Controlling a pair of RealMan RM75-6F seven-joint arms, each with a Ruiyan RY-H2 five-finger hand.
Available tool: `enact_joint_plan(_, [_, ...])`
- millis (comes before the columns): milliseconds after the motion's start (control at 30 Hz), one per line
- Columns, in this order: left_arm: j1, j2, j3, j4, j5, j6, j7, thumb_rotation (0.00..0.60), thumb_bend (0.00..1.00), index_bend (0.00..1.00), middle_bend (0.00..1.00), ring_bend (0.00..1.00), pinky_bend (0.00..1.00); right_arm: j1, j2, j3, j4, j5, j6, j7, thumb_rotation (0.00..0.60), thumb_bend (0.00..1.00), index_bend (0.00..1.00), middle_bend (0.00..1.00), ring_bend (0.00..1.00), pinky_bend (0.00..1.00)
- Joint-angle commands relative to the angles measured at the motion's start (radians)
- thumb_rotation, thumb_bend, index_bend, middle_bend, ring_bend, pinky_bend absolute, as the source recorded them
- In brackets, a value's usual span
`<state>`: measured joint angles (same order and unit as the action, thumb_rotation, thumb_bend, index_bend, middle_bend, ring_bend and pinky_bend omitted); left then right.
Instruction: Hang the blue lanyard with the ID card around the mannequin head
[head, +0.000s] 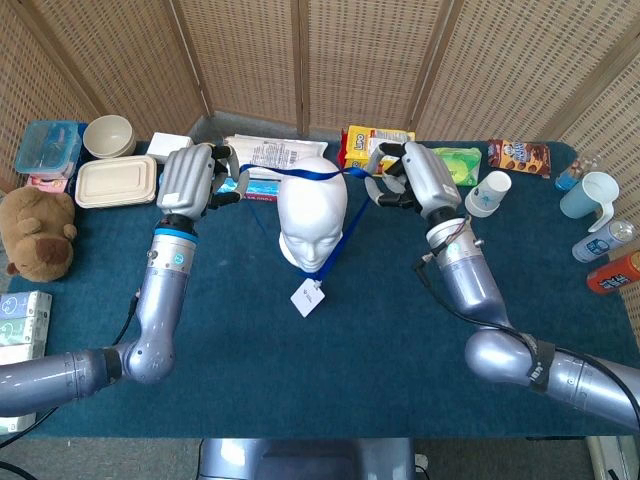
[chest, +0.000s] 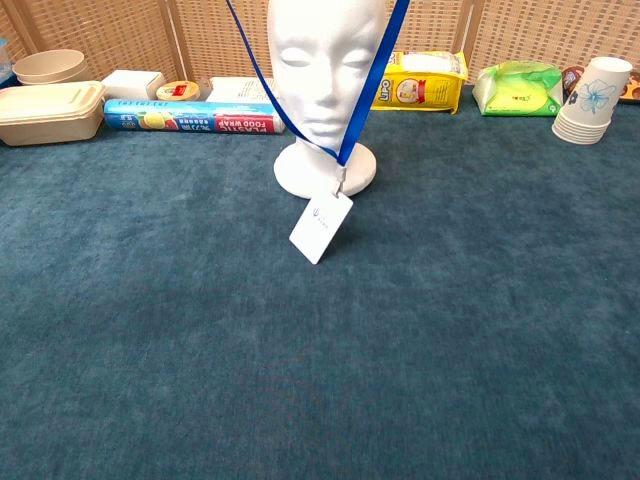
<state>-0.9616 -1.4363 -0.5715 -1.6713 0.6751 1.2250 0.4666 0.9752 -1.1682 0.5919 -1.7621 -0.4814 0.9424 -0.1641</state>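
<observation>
A white mannequin head stands on its round base in the middle of the blue cloth. The blue lanyard is stretched over and behind its crown, with both strands running down past the face. The white ID card hangs in front of the base. My left hand grips the strap to the left of the head. On the other side, my right hand grips the strap. Neither hand shows in the chest view.
Behind the head lie a food-wrap box, a yellow packet and a green pack. Paper cups and bottles stand at the right. Lunch boxes, a bowl and a teddy bear sit at the left.
</observation>
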Motion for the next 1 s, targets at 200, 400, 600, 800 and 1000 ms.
enact_joint_plan(200, [-0.029, -0.036, 0.016, 0.081, -0.025, -0.024, -0.016, 0.585, 0.44, 0.68, 1.0, 1.0, 1.0, 0.061, -0.016, -0.04, 0.109, 0.064, -0.035, -0.049, 0.6, 0.49, 0.67, 0.99, 1.0, 1.0])
enact_joint_plan(400, [-0.046, -0.06, 0.029, 0.145, -0.043, -0.048, -0.022, 0.586, 0.44, 0.68, 1.0, 1.0, 1.0, 0.095, -0.04, -0.065, 0.183, 0.104, -0.056, -0.068, 0.6, 0.49, 0.67, 0.99, 1.0, 1.0])
enact_joint_plan(600, [-0.055, -0.087, 0.042, 0.203, -0.054, -0.065, -0.035, 0.588, 0.44, 0.68, 1.0, 1.0, 1.0, 0.121, -0.065, -0.084, 0.241, 0.125, -0.069, -0.081, 0.6, 0.49, 0.67, 0.99, 1.0, 1.0])
enact_joint_plan(800, [-0.06, -0.119, 0.056, 0.28, -0.07, -0.093, -0.054, 0.588, 0.44, 0.68, 1.0, 1.0, 1.0, 0.151, -0.09, -0.108, 0.308, 0.154, -0.072, -0.117, 0.599, 0.48, 0.67, 0.99, 1.0, 1.0])
enact_joint_plan(1000, [-0.062, -0.14, 0.062, 0.327, -0.071, -0.105, -0.067, 0.587, 0.44, 0.68, 1.0, 1.0, 1.0, 0.171, -0.109, -0.121, 0.352, 0.177, -0.08, -0.14, 0.6, 0.48, 0.67, 0.99, 1.0, 1.0])
